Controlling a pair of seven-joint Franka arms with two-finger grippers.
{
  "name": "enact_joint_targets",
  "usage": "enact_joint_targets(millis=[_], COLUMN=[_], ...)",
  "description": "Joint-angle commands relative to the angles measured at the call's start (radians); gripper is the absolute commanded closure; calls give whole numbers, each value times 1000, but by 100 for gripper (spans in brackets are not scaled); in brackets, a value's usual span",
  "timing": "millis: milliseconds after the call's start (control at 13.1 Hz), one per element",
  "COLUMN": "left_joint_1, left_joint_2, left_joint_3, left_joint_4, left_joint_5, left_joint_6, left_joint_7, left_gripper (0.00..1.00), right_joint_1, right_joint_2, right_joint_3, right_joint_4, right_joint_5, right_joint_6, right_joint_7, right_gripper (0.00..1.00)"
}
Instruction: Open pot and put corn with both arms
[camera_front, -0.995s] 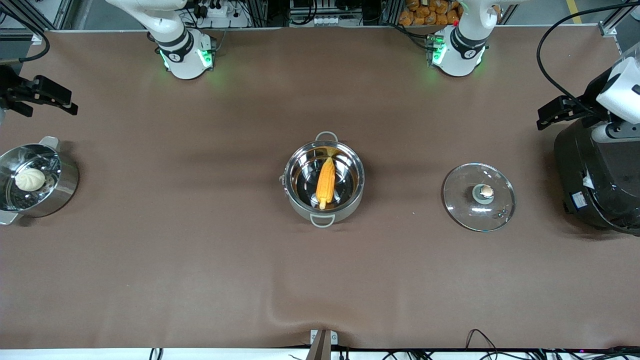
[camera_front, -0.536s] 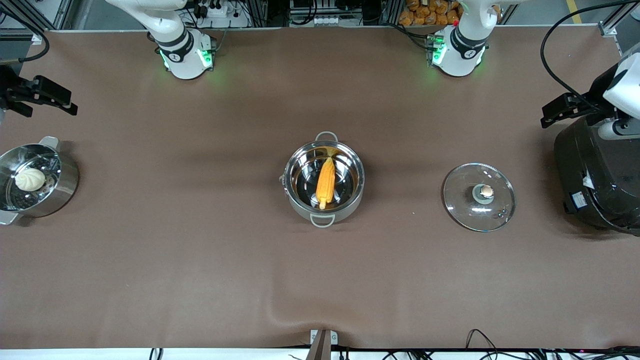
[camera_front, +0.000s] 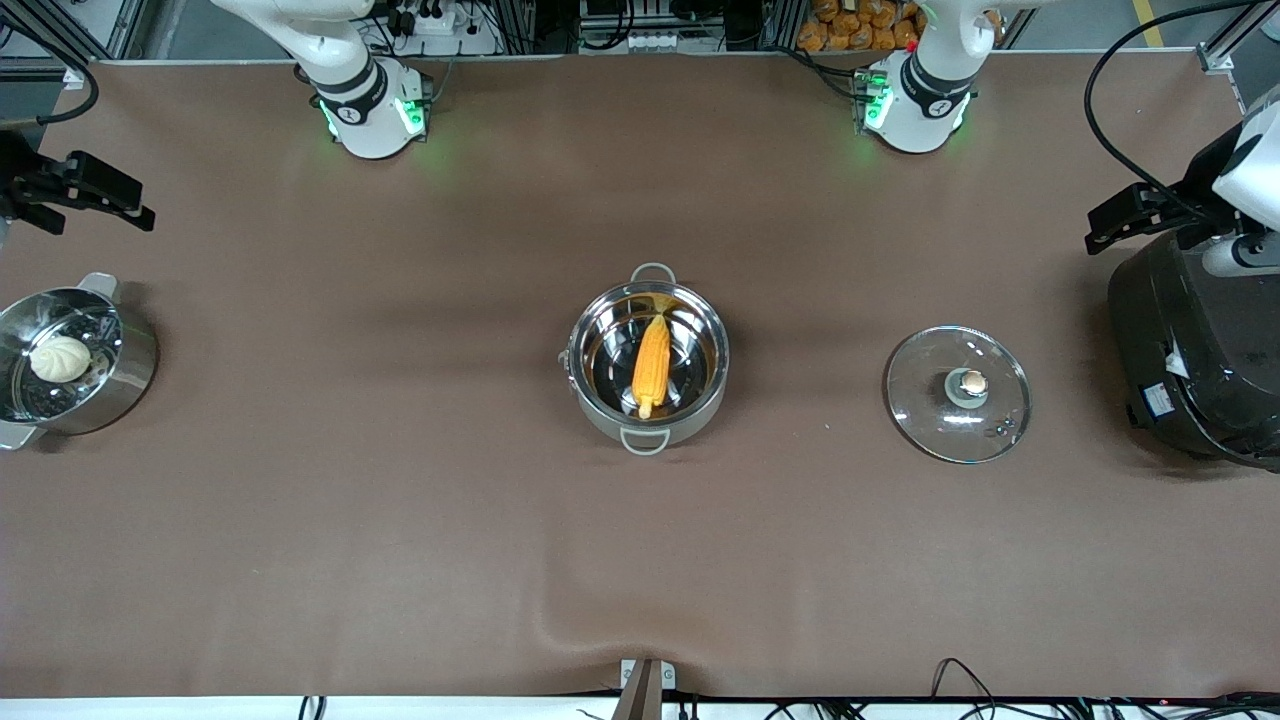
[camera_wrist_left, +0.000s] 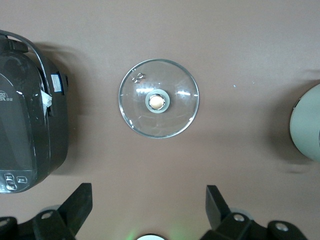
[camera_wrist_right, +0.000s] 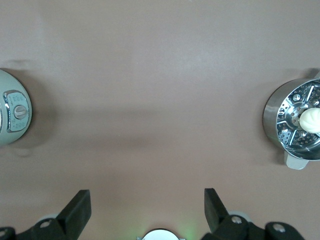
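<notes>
Steel pot (camera_front: 648, 358) mid-counter (camera_front: 400, 520), lidless, with the yellow-orange corn (camera_front: 651, 365) lying inside, stub end toward the front edge. Glass lid (camera_front: 957, 393) flat on the counter toward the left arm's end, just beside the black rice cooker (camera_front: 1200, 350). Left gripper (camera_wrist_left: 148, 207) up over that end, jaws apart and empty; right gripper (camera_wrist_right: 147, 207) likewise spread over the right arm's end, near the steamer pot (camera_front: 70, 362) holding a white bun (camera_front: 60, 357).

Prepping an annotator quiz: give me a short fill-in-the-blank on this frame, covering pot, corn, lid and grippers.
1. The corn lies inside the ____.
2. The glass lid rests on the table between the pot and the black ____.
3. The steamer pot at the right arm's end holds a white ____.
4. The left gripper and right gripper both have their fingers ____.

Missing words: pot; rice cooker; bun; open
</notes>
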Motion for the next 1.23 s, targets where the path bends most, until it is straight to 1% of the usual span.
enact_joint_targets(millis=[0, 613, 766, 919, 1149], left_joint_1=[4, 3, 3, 3, 3], left_joint_2=[-11, -11, -9, -8, -6], left_joint_3=[-1, -1, -1, -1, -1], left_joint_4=[7, 7, 5, 4, 8], left_joint_5=[-15, -15, -15, -15, -13], left_joint_6=[-22, -23, -23, -23, -23], left_joint_7=[16, 17, 20, 22, 22], left_gripper=[0, 0, 0, 0, 0], right_joint_1=[-24, -27, -32, -50, -50], right_joint_2=[-19, -17, -8, -8, -9], right_joint_3=[16, 15, 12, 12, 12], right_joint_4=[-2, -6, -25, -67, -68], right_joint_5=[-3, -1, -1, -1, -3], right_joint_6=[-4, -2, 18, 59, 61], right_joint_7=[12, 12, 10, -3, -3], right_gripper=[0, 0, 0, 0, 0])
